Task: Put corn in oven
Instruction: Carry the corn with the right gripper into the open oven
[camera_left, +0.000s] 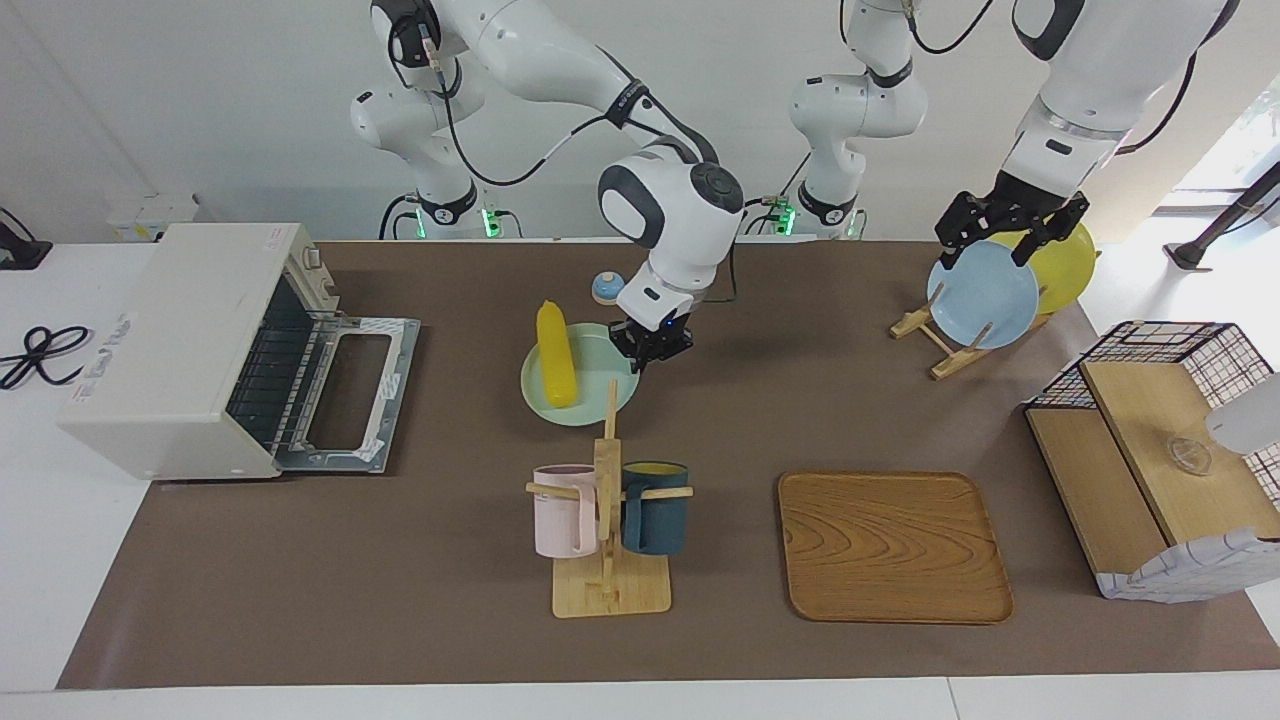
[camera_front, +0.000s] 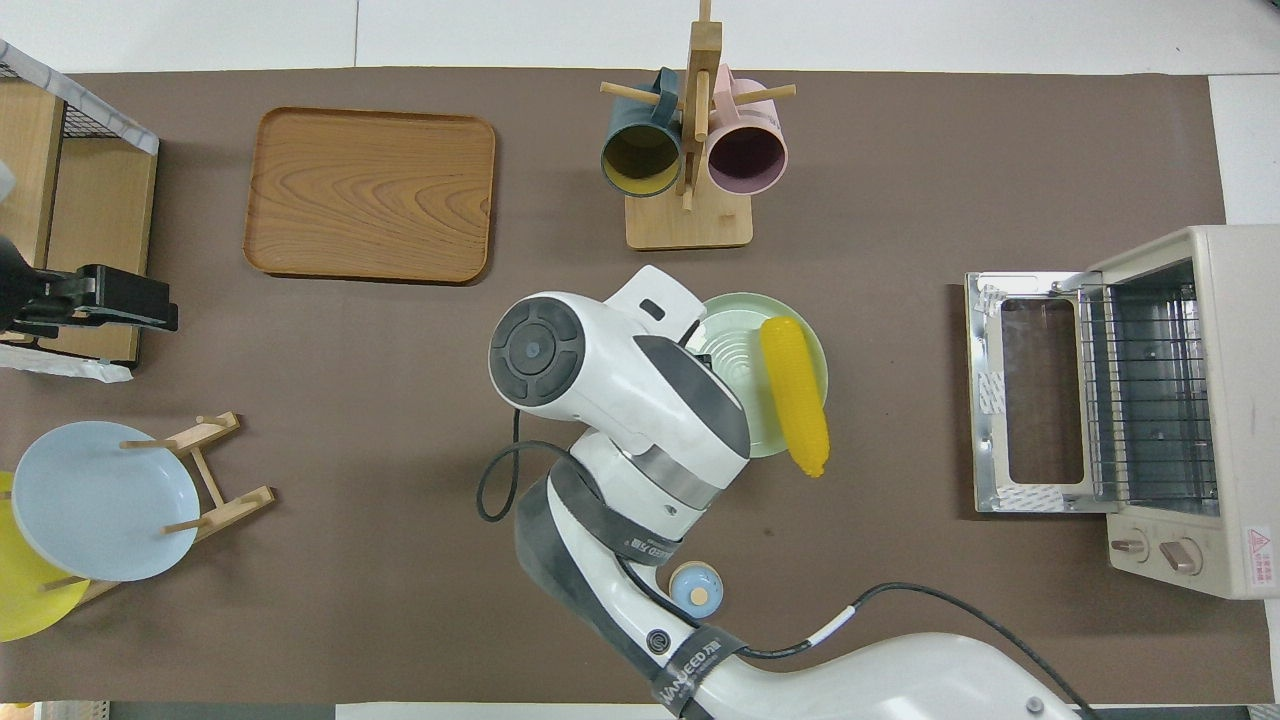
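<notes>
From the facing view, my own right wrist covers most of what I want to see: my right gripper points down at the edge of the pale green plate, at the rim toward my left arm's end of the table, and its fingertips are pressed together. Whether they pinch the plate's rim or only touch it I cannot make out, since the black fingers blur into one dark knot. The corn lies on that plate, along the side toward the oven, one end poking past the rim on the robots' side; my fingers do not touch it. The upright post of the wooden mug rack cuts across the plate's edge farthest from me. The oven's door lies dropped open, its inside mostly dark. My left gripper hangs beside the plate stand, fingers spread wide with nothing in them; the arm above it is cut off at the frame's top.

From overhead, my right forearm and wrist hide my right gripper entirely and cover part of the pale green plate. The corn shows clearly there. The oven's wire rack is visible. My left gripper shows partly at the frame's edge.
</notes>
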